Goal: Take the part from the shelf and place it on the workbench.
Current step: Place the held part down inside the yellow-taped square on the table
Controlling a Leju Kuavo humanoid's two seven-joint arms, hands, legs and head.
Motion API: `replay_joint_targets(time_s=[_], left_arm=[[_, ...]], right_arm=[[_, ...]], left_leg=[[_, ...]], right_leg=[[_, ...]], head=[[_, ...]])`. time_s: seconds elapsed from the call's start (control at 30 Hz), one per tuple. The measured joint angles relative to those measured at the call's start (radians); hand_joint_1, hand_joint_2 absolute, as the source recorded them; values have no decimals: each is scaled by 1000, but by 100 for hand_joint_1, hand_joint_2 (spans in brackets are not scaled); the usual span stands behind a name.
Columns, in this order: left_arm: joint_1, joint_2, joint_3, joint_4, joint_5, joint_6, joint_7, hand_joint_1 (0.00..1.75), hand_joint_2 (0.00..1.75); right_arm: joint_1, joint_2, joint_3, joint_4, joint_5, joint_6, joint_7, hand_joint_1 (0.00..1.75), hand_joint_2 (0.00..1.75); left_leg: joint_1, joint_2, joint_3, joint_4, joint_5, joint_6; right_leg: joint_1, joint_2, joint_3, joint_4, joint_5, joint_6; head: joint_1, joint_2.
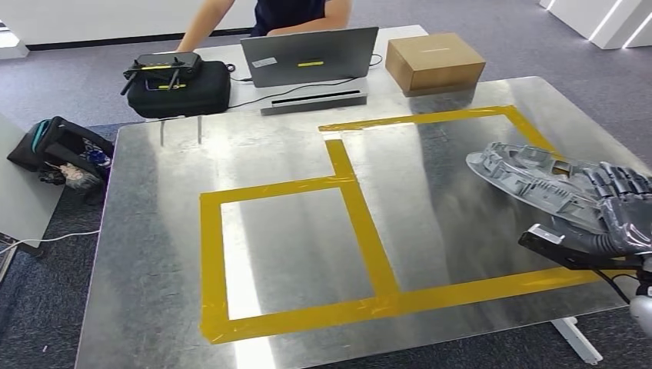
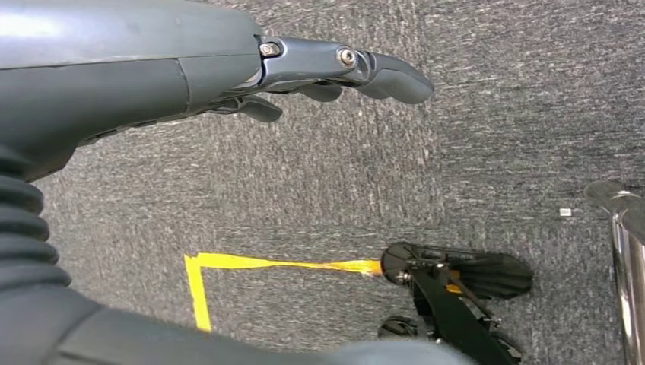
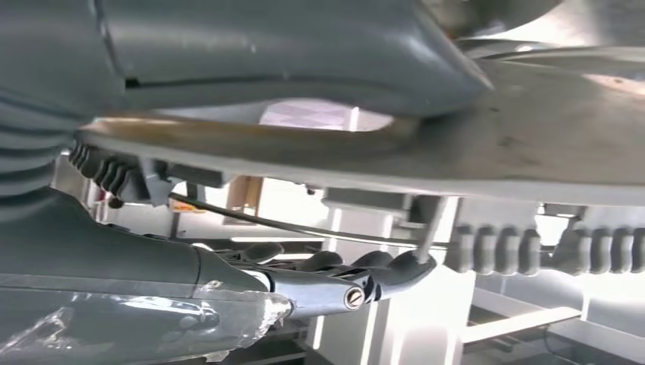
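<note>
Your right hand (image 1: 615,206) is open around the grey part (image 1: 530,181) over the counter's (image 1: 292,246) right side. It looks stiff, ribbed and light; release its near edge. Your left hand (image 2: 335,72) hangs empty, fingers loosely apart.

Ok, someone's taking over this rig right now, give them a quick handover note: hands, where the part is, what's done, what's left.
Right hand: open around the grey part at the right edge of the metal workbench, above the yellow tape outline.
Left hand: holds nothing, hangs over the carpet.
Done: part is off the shelf and at the workbench.
Left: let it settle on the bench and move the open hand away.
</note>
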Motion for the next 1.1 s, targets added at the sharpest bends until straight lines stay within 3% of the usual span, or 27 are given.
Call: replay_joint_targets(time_s=[0.77, 1.1], left_arm=[[-2, 8, 10, 0, -21, -27, -4, 0, 0], [0, 9, 16, 0, -33, -30, -4, 0, 0]], right_arm=[[-21, -22, 58, 0, -15, 0, -27, 0, 0], [-22, -34, 81, 0, -22, 4, -27, 0, 0]], left_leg=[[0, 0, -1, 1, -1, 1], [-3, 0, -4, 12, -8, 12]], right_leg=[[-1, 0, 0, -2, 0, 0], [-4, 0, 2, -3, -1, 8]], head=[[0, 0], [0, 0]])
